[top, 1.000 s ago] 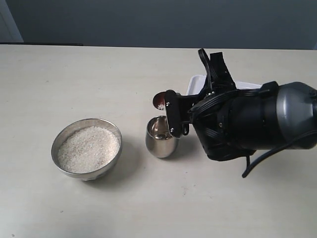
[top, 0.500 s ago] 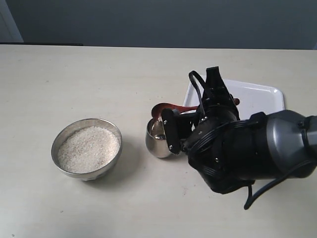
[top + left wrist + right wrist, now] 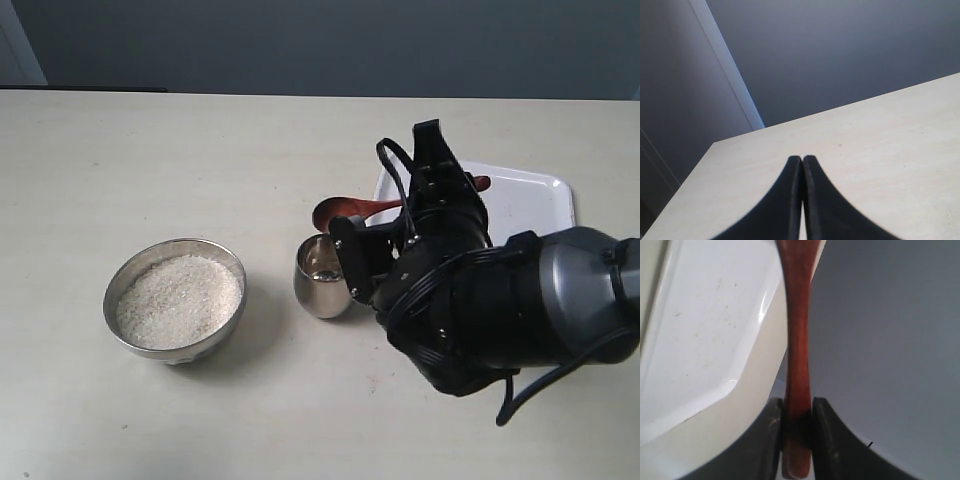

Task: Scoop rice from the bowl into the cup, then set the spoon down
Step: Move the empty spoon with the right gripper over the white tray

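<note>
The steel bowl (image 3: 118, 318) sits at the left, filled with white rice (image 3: 178, 300). To its right stands the shiny cup (image 3: 320, 278); I cannot tell what it holds. My right gripper (image 3: 440, 190) (image 3: 796, 412) is shut on the handle of the wooden spoon (image 3: 340, 211) (image 3: 797, 340). The spoon hangs about level just behind the cup. Its oval bowl looks empty and its handle tip reaches over the white tray (image 3: 530, 200). My left gripper (image 3: 802, 159) is shut on nothing above bare table, outside the exterior view.
The white tray (image 3: 705, 315) lies at the back right, partly behind my bulky right arm (image 3: 500, 300). The tabletop (image 3: 250, 150) stretches pale and bare behind the bowl, and a dark wall rises beyond the far edge.
The spoon was tipped over the cup with a few grains in it. It has levelled out and drawn back to the right, its handle tip now over the tray. The arm turned a little.
</note>
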